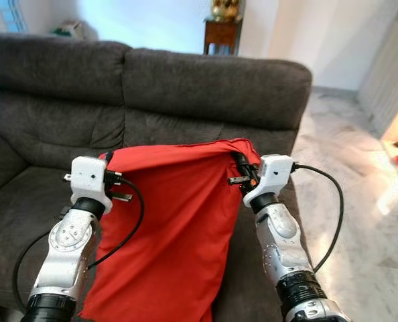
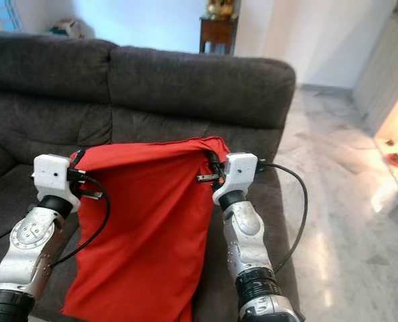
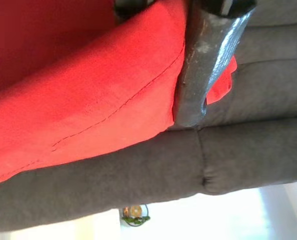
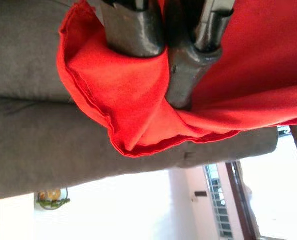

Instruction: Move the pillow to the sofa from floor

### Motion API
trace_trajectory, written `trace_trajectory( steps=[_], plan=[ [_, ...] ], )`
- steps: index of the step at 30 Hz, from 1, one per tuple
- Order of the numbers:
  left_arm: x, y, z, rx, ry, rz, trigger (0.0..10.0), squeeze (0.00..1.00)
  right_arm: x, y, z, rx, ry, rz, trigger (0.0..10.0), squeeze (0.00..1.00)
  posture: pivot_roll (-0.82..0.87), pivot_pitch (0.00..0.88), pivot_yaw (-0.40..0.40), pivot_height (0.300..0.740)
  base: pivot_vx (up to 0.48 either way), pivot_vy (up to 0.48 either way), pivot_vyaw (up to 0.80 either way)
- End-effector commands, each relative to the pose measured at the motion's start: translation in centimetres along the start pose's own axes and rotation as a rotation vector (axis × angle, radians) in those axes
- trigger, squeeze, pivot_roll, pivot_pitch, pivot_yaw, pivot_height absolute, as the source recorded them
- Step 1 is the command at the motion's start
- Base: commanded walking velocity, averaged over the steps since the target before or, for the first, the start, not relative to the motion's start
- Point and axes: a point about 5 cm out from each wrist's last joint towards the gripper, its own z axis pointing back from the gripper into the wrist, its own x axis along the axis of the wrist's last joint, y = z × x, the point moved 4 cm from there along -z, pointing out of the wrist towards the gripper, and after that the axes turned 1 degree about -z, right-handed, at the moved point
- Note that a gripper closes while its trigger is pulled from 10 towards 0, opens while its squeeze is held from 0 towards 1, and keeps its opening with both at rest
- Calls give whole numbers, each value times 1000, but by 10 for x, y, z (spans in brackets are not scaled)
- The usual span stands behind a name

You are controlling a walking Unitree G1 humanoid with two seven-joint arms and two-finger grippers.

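Note:
A red pillow hangs by its top corners between my two arms, in front of the dark grey sofa. My left gripper is shut on the pillow's upper left corner; in the left wrist view one black finger lies across the red cloth. My right gripper is shut on the upper right corner, and in the right wrist view its fingers pinch a fold of red fabric. The pillow's lower edge hangs over the sofa seat.
The sofa's backrest rises behind the pillow. Pale marble floor runs along the right side. A small wooden table stands against the far wall behind the sofa.

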Motion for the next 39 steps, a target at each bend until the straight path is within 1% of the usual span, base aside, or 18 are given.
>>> trace_trajectory(
  steps=[1,6,12,17,19,21,26,29,36,37,39],
  plan=[
    [0,30,8,110,5,7,10000,0,16,-17,-3,-72,-61,-13,10000,0,157,45,-15,740,0,0,0],
    [0,33,11,119,8,7,10000,0,15,-15,-4,-57,-60,-24,10000,0,162,50,-18,740,0,0,0],
    [0,32,12,122,7,11,10000,0,15,-15,-4,-53,-62,-23,10000,0,156,54,-18,740,0,0,0],
    [1,35,13,126,5,12,10000,0,12,-20,-1,-71,-51,-18,10000,0,156,53,-16,740,0,0,0],
    [2,35,12,126,2,12,10000,0,13,-21,-1,-73,-52,-19,10000,0,156,53,-17,740,0,0,0],
    [6,36,11,130,-11,7,10000,0,15,-25,-2,-98,-62,-27,10000,0,155,52,-14,740,0,0,0],
    [9,41,11,150,-23,2,10000,0,14,-26,-2,-113,-49,-31,10000,0,158,53,-12,740,0,0,0],
    [11,43,11,156,-27,-8,10000,0,12,-28,-2,-126,-41,-46,10000,0,158,53,-12,740,0,0,-800],
    [17,48,9,172,-50,-15,10000,0,14,-24,-2,-109,-61,-45,10000,0,160,52,-9,740,284,0,-800],
    [18,49,9,176,-53,-17,10000,0,17,-22,-3,-106,-80,-53,10000,0,160,53,-9,740,311,0,0],
    [19,49,9,178,-55,-17,10000,0,17,-21,-3,-102,-82,-47,10000,0,160,53,-9,740,311,0,0]
  ],
)
